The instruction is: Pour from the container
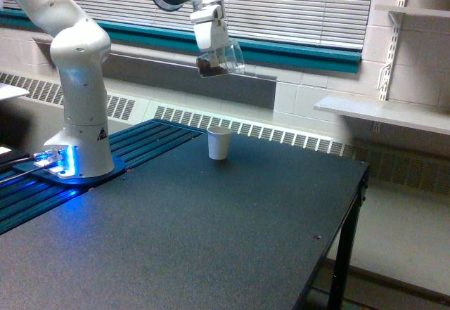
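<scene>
Container: a small clear plastic cup (220, 58) held in the air, high above the table and well apart from it, slightly toward the exterior view's left of the white cup below.
Container tilt: leaning, its mouth turned toward the exterior view's right and its base toward the left.
Container contents: brown granular stuff lying in the lower part near the base; the rest of the cup looks see-through and bare, though the blinds behind make the level hard to judge.
Gripper: the white gripper (210, 51) comes down from above and is clamped on the container's side.
White paper cup: (219, 143) upright on the dark table (211, 233), toward the far edge; its mouth faces up, and the inside cannot be seen from this angle.
Arm: the white robot arm (77, 78) rises from its base at the exterior view's left, blue light glowing at the foot.
</scene>
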You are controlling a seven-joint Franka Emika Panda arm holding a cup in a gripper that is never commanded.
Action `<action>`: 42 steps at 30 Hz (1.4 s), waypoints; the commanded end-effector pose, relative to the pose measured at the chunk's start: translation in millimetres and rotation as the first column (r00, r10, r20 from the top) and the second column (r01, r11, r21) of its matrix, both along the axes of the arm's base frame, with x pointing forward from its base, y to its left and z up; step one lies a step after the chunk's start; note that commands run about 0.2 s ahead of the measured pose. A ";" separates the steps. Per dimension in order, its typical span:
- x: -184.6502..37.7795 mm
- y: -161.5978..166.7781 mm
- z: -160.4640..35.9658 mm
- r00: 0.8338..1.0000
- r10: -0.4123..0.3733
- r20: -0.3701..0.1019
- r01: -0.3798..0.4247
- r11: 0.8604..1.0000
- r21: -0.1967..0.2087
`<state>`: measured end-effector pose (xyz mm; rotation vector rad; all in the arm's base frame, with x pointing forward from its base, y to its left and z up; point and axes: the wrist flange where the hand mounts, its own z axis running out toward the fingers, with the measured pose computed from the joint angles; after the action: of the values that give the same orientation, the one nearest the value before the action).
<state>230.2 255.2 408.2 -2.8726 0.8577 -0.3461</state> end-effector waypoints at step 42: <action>-35.2 24.2 -89.1 0.969 -0.067 -0.238 0.090 0.992 0.084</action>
<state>195.1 282.2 324.6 -2.8395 0.9933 0.0114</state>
